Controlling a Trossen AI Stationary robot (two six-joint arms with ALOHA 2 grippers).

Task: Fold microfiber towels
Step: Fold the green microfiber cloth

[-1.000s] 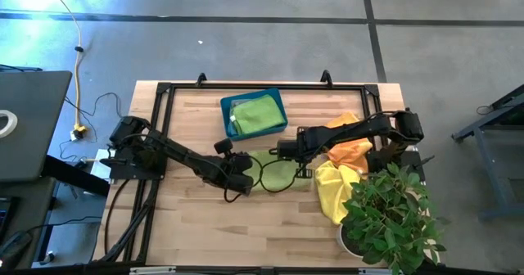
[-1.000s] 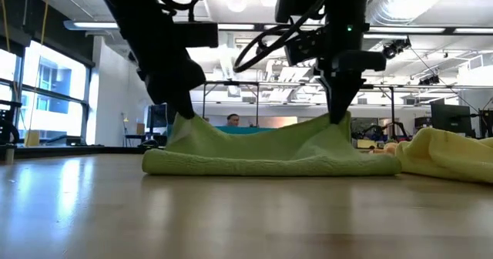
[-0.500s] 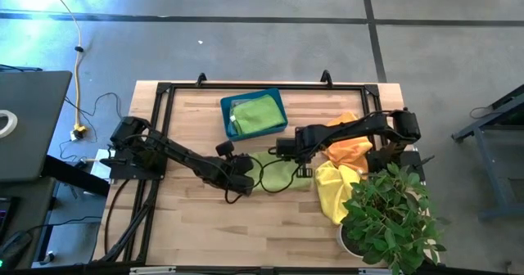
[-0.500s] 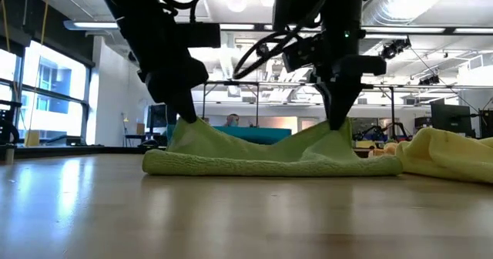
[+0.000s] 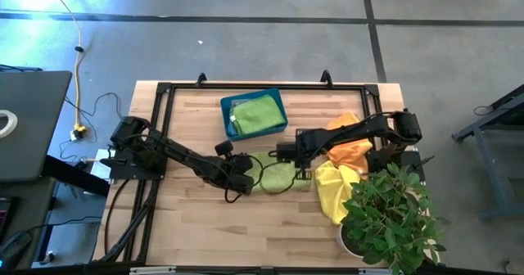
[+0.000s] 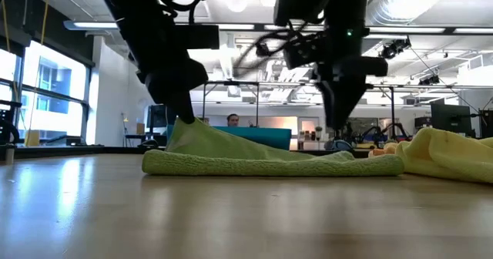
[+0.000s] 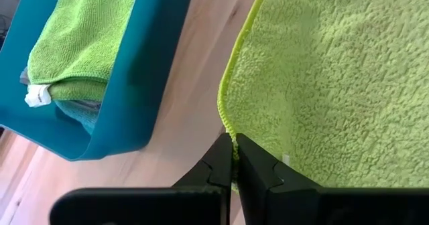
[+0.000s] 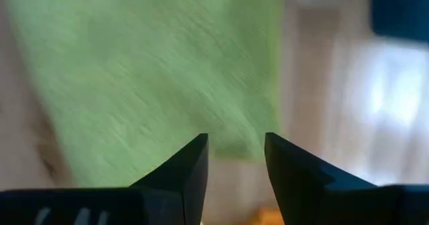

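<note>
A lime green towel [image 5: 277,177] lies mid-table, seen in the low view as a flat band [image 6: 269,163] with its left end raised. My left gripper [image 6: 182,119] is shut on that raised end. My right gripper [image 6: 337,139] stands open just over the towel's right end, which lies flat; in the right wrist view the towel [image 8: 147,71] shows below the parted fingers. A yellow towel [image 5: 334,191] and an orange towel [image 5: 348,148] lie heaped at the right. Another green towel [image 5: 255,114] lies folded in the teal bin [image 5: 228,121]. My left gripper pinches the lime towel's hemmed edge [image 7: 230,132] between its two shut fingers, near a corner. The fingers come slanting down from the table's left. The held end stands a little above the table and the rest of the towel lies on the wood; one layer or several, I cannot tell.
The teal bin [image 7: 127,84] stands close behind the towel, toward the far edge. A potted plant [image 5: 393,222] fills the near right corner, beside the yellow towel. A black frame [image 5: 160,95] runs round the table's edge. Bare wood [image 5: 246,226] lies toward the near edge.
My right gripper has opened and let go of the lime towel's right end. That end, held up a second ago, has fallen flat. My left gripper has kept still, and the towel's left end stays raised.
</note>
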